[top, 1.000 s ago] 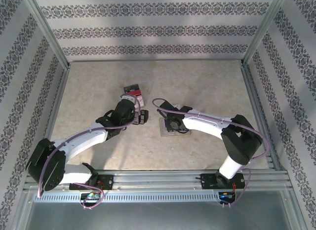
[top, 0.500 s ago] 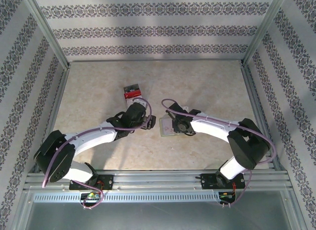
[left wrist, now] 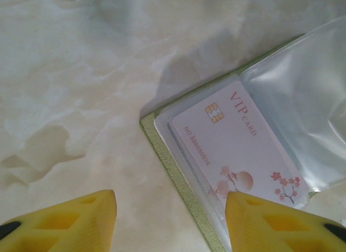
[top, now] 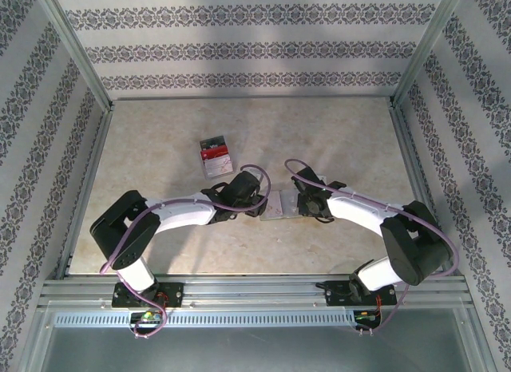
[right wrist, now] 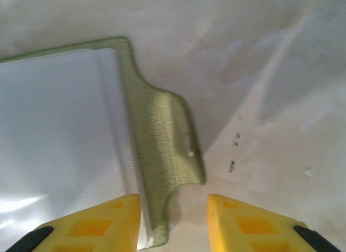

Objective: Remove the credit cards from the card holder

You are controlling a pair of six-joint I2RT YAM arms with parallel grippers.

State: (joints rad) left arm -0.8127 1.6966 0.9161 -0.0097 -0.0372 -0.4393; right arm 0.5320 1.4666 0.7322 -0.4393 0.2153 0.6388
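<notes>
Two arms on the beige marble table [top: 160, 140], and between them one thin pale grey-silver card holder [top: 277, 206], lying flat at the middle of the table, a little toward the near rail. One small stack of credit cards [top: 214, 155], red-topped, sits farther back and to the left, well apart from the holder. From above I can't count the cards in that stack.

Left wrist view: the left gripper [left wrist: 170, 225] has its yellow fingers [left wrist: 81, 222] spread apart, clamping nothing. The holder's green corner edge [left wrist: 162, 149] runs in between them. One pale pink VIP card [left wrist: 238, 146] with a gold chip shows under the clear sleeve, its lower corner cut off by the right-hand finger.

Right wrist view: the right gripper [right wrist: 173, 225] is also parted, one finger either side of the holder's olive-green tab [right wrist: 162, 138]. Whether the left-hand finger [right wrist: 92, 227] touches the sleeve, I can't tell.

From above, both grippers are mostly hidden under their own wrists and purple cables [top: 255, 176].

There's open marble behind and to both sides. The patterned walls [top: 239, 49] stand well back.
</notes>
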